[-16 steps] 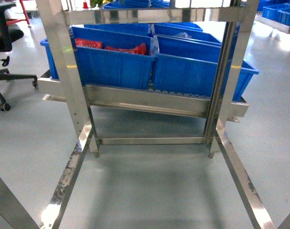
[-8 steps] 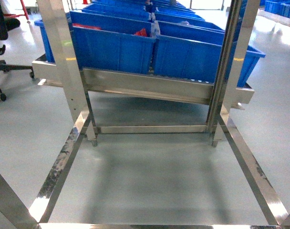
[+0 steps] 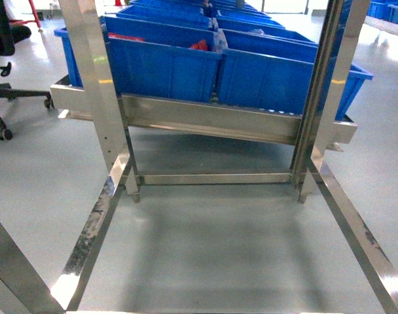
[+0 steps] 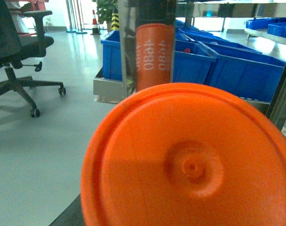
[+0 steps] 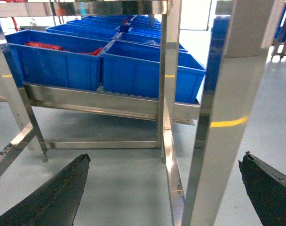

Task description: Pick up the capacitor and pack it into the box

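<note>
Approaching the blue bins (image 3: 166,62), my right jaws spread empty, my left jaws closed on an orange cylinder (image 4: 190,160); next, find a capacitor.

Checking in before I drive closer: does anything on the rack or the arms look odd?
The left wrist view is mostly blocked by the big orange cylinder in the left gripper. The blue bins sit straight on the steel rack, and the right gripper is open and empty.
</note>
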Motion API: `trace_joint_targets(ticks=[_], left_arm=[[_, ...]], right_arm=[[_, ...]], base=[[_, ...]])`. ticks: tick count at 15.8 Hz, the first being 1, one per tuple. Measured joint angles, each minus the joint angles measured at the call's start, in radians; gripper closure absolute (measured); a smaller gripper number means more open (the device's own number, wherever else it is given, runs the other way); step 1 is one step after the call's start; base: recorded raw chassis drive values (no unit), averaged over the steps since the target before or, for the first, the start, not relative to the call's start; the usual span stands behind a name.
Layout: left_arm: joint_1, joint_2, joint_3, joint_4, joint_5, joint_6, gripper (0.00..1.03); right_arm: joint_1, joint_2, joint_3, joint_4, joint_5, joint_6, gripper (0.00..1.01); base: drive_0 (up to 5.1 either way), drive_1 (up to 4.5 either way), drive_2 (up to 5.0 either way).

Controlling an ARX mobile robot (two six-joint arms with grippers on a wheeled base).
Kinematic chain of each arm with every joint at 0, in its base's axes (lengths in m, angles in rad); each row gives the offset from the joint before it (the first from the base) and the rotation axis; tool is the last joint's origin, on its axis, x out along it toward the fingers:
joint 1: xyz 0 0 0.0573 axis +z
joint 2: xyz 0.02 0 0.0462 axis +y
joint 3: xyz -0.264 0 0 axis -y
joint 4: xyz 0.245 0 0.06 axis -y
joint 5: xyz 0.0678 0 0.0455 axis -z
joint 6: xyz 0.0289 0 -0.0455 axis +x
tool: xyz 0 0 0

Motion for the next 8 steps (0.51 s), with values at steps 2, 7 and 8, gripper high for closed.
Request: trace_joint_targets(ticks=[2,7,8], left_arm=[[0.000,0.000,0.000,-0.001,0.000,0.000,0.59],[0.000,0.000,0.000,-0.001,0.000,0.000,0.59],[0.000,0.000,0.000,-0.002,0.000,0.000,0.59]], right_arm=[[0.000,0.000,0.000,-0.001,0.000,0.000,0.03],[0.000,0.000,0.000,-0.002,0.000,0.000,0.03],[0.000,0.000,0.000,0.003,0.000,0.000,0.03]], base=[[0.0,0.00,0.0],[-3.9,1.93,1.9],[-4.9,2.41,2.4]])
